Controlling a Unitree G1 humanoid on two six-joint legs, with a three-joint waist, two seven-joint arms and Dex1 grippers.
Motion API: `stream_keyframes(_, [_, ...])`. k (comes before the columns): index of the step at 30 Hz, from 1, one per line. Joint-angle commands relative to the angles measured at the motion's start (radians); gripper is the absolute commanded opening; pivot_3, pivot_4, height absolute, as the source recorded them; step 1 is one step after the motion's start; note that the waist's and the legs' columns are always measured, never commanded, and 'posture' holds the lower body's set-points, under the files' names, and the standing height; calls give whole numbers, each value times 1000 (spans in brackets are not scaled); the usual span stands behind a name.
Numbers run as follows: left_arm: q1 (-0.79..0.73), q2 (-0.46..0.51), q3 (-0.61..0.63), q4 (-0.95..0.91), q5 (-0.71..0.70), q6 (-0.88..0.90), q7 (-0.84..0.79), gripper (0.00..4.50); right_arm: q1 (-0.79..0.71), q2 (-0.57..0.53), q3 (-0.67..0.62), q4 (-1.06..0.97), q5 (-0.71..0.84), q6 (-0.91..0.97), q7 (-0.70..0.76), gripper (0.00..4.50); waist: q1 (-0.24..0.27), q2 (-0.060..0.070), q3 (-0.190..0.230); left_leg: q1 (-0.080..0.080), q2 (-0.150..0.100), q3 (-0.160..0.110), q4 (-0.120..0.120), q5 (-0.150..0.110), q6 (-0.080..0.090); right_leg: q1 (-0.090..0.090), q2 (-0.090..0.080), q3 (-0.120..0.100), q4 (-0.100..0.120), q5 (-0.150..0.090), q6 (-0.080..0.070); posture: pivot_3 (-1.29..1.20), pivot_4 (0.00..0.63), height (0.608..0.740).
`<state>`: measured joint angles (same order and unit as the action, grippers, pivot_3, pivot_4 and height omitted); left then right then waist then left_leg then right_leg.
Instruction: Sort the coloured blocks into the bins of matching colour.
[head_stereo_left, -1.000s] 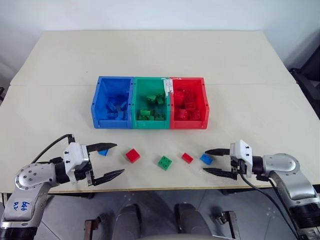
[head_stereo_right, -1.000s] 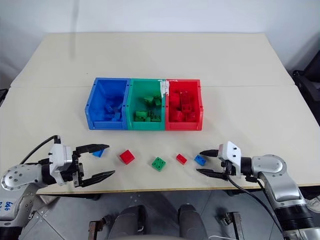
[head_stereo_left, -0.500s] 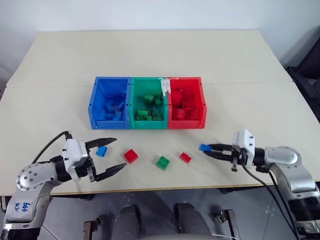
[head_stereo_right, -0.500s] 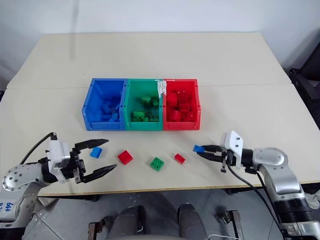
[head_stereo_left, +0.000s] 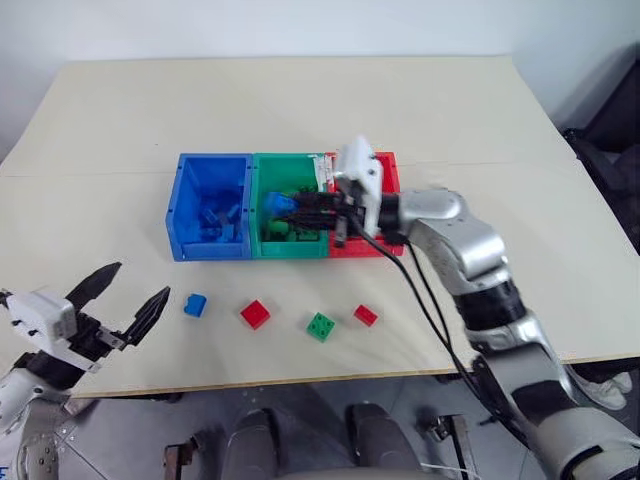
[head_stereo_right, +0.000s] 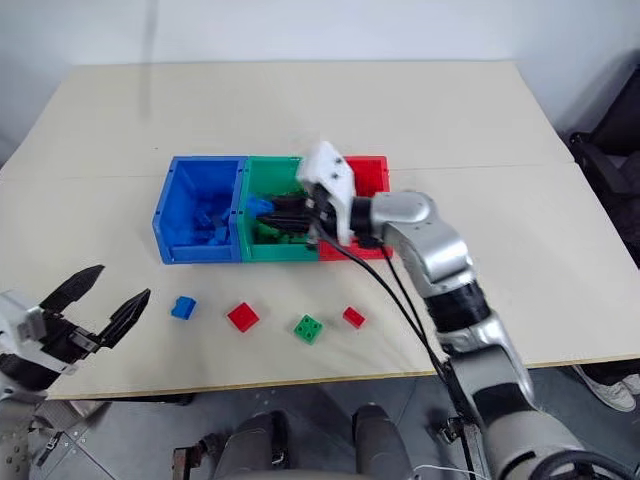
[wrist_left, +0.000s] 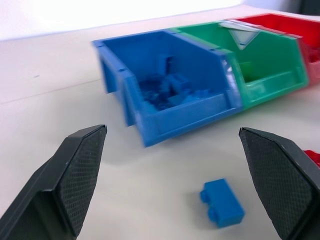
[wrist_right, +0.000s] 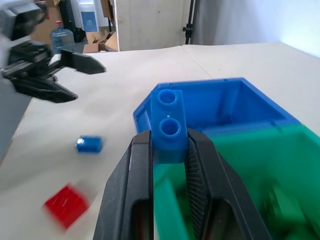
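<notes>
bricks are being sorted on the table (head_stereo_left: 300, 110), and the right gripper (head_stereo_left: 285, 207) is clamping a blue block (wrist_right: 169, 125) between its closed fingers, pinching it across its smooth side walls with the studded end poking out past the tips. in the head views the carried block is hanging over the green bin (head_stereo_left: 288, 180), close to the wall it shares with the blue bin (head_stereo_left: 208, 170), which is sitting at nine o'clock of the green one; the red bin (head_stereo_left: 390, 170) is sitting at three o'clock.

four blocks are lying loose on the table at six o'clock of the bins: a second blue block (head_stereo_left: 195, 304), a red block (head_stereo_left: 255, 314), a green block (head_stereo_left: 320, 326) and a smaller red block (head_stereo_left: 365, 315), running from nine toward three o'clock. the left gripper (head_stereo_left: 125, 300) is hovering with its jaws spread wide and nothing between them, the second blue block lying just at three o'clock of it.

these bricks are looking like hard, light, glossy plastic: stiff enough to take a firm squeeze, unlikely to break, but slick on the flat faces. i am judging that gripping across two opposite flat sides, low and centred, is working best; a hold on the studs or a corner is likely letting the piece twist or squirt out.
</notes>
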<state>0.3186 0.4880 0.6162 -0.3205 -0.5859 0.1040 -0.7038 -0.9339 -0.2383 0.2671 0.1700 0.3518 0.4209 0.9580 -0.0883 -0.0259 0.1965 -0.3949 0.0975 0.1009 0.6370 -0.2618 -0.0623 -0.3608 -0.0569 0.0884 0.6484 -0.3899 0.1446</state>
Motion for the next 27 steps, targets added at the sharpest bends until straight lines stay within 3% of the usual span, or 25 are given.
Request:
stream_keyframes(1, [53, -16, 28, -29, -42, -8, -17, 4500, -128, 118, 41, 185, -97, -99, -59, 461, -13, -1, 0, 1, 1, 2, 0, 0, 0, -1, 0, 0, 2, 0, 0, 0, 150, 740])
stream_keyframes(10, [74, -23, -30, -63, -51, 7, -27, 4500, -246, 297, 37, 443, -209, -239, -115, 461, -28, -6, -4, -6, 1, 3, 1, 0, -2, -12, 0, -1, 9, -1, -2, 0, 150, 740])
stream_keyframes(16, [41, 1, -42, -57, -56, 19, -25, 4500, -231, 319, 10, 439, -202, -255, -82, 2418, -40, -6, -4, -9, 2, 3, 1, 1, -2, -16, 0, -1, 11, -1, -3, 0, 150, 740])
stream_keyframes(22, [-3, 34, -68, -58, -59, 42, -43, 4500, -79, 191, -6, 204, -157, -262, 40, 4480, -46, -7, -4, -9, 2, 2, 0, 1, -2, -15, 0, -1, 11, -1, -3, 0, 150, 740])
stream_keyframes(27, [-60, 104, -166, -54, -15, 52, -118, 4500, 179, -23, -78, -42, -95, -301, 147, 4480, -31, -7, -4, -10, 1, 2, 0, 1, -2, -15, 0, -1, 9, -1, -2, 0, 150, 740])
